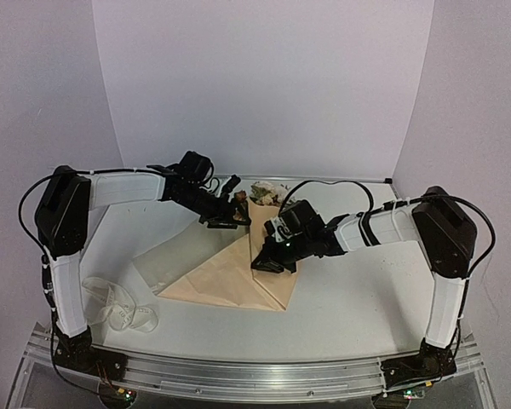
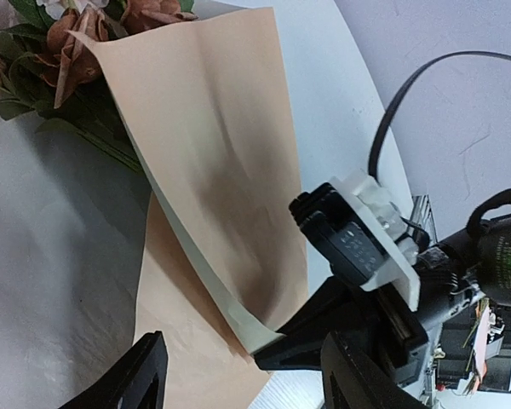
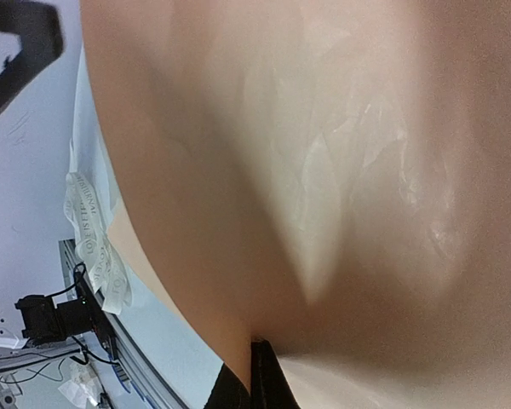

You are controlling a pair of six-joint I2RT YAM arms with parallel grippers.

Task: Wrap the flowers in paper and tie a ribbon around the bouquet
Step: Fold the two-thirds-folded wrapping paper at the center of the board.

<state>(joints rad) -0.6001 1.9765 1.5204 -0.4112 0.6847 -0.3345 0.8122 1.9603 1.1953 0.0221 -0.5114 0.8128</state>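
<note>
The paper (image 1: 230,277), folded over the flowers (image 1: 266,192) on the table (image 1: 366,298), is pinched at its lower corner by the closed right gripper (image 1: 266,262), while the left gripper (image 1: 232,213) is held open and empty nearby, so the unsupported fold may be sprung open or torn.

Flowers (image 1: 264,191) on the paper (image 1: 217,274), far end — ribbon (image 1: 123,311) lies near-left.

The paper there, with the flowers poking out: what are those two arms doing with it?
They are wrapping flowers in a sheet of paper. The right pincer is pinched shut on a flap of the paper, lifted over the stems. The left pincer hovers open beside the flower heads, holding nothing. The ribbon lies untouched off to the left, so nothing is tied yet.
</note>
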